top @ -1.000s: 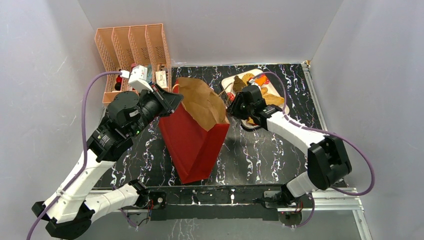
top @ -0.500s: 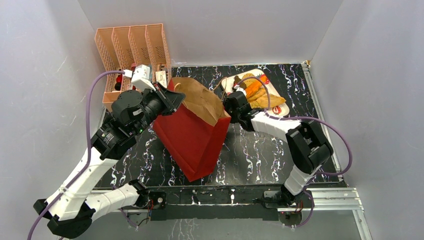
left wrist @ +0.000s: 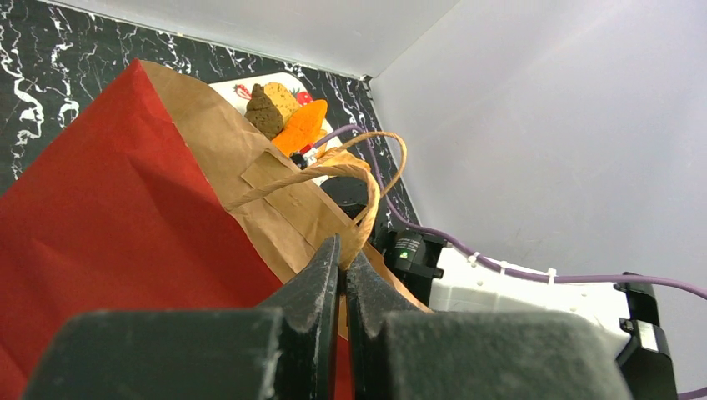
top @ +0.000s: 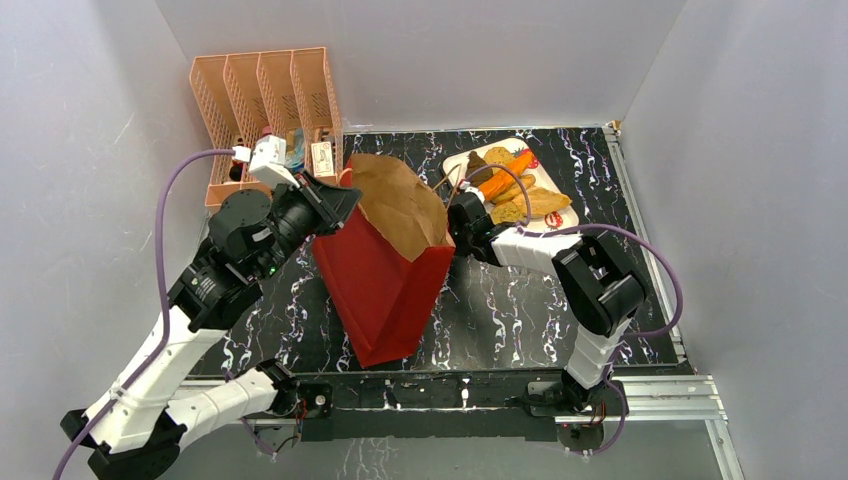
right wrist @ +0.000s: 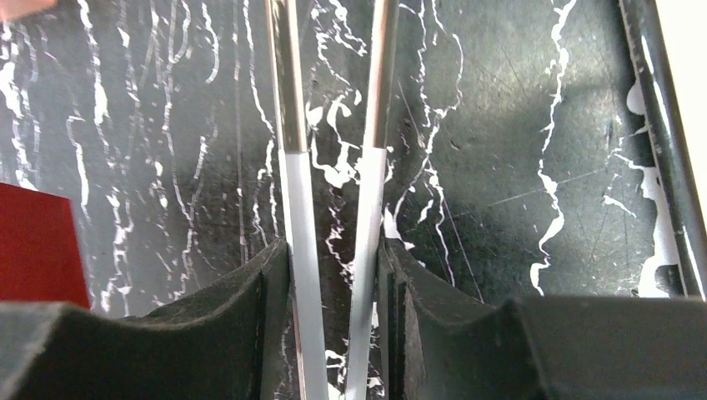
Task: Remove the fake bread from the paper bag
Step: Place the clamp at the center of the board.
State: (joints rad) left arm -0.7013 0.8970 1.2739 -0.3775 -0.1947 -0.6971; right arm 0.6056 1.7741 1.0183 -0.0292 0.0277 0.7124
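Handle of paper bag (left wrist: 125, 208) sits pinched between left fingers (left wrist: 313, 283).

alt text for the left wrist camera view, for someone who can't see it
The left gripper is shut on the looped tan cord handle of a tall glossy red paper bag with brown kraft lining. Beyond the bag, brown and orange toy bread pieces lie on a white plate on the black marbled table.
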